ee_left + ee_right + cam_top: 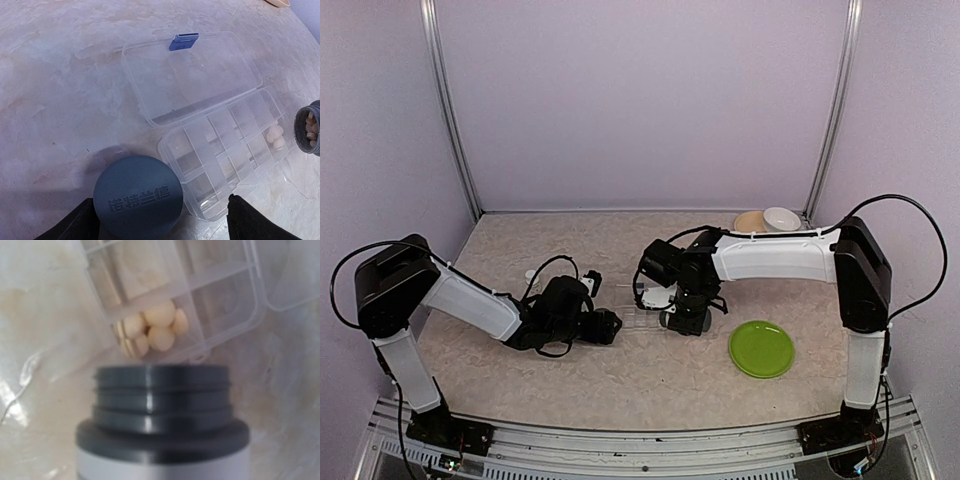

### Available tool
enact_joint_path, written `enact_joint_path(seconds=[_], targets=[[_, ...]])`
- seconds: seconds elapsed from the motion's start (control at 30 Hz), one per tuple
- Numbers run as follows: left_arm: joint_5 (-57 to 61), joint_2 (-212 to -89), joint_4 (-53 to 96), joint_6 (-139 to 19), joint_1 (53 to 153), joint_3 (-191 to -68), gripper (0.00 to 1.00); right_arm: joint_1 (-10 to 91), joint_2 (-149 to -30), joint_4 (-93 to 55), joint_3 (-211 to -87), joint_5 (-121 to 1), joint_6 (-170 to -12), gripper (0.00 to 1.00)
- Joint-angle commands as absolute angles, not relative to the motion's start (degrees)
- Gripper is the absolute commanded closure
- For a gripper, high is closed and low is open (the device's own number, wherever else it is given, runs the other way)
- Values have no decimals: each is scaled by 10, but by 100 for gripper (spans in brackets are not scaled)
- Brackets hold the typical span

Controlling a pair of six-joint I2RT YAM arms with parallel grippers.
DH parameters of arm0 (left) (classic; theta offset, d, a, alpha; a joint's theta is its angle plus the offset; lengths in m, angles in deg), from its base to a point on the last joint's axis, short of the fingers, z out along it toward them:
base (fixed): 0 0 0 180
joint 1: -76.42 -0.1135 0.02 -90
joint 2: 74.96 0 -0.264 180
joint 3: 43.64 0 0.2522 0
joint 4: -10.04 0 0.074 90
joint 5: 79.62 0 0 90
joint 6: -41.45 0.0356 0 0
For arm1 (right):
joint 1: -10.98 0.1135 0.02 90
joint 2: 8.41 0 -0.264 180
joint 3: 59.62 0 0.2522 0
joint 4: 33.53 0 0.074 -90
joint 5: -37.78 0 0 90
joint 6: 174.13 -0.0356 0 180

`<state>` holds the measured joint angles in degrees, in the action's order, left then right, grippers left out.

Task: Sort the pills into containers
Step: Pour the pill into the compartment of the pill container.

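Several pills (152, 329): pill box (215, 150) end compartment
Box axis: I read 8–2 o'clock, left wrist view
Right gripper (685, 318): grasping pill bottle (162, 412)
Left gripper (161, 198): released

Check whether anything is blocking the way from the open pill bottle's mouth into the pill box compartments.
Nothing visible does. The dark grey plastic pill bottle has its mouth beside the clear plastic pill box, whose lid lies folded open, clear of the compartments. The round dark cap rests by another corner.
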<state>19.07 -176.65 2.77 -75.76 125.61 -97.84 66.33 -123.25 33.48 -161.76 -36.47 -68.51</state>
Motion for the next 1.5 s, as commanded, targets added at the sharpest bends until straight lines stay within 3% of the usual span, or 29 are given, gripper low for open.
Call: enact_joint_path(seconds=[0.0, 1.47], targets=[[179, -1773, 27, -763, 1261, -978, 14, 671, -1244, 320, -1621, -367, -684, 72], [183, -1770, 35, -763, 1260, -978, 14, 670, -1189, 220, -1554, -360, -705, 72]])
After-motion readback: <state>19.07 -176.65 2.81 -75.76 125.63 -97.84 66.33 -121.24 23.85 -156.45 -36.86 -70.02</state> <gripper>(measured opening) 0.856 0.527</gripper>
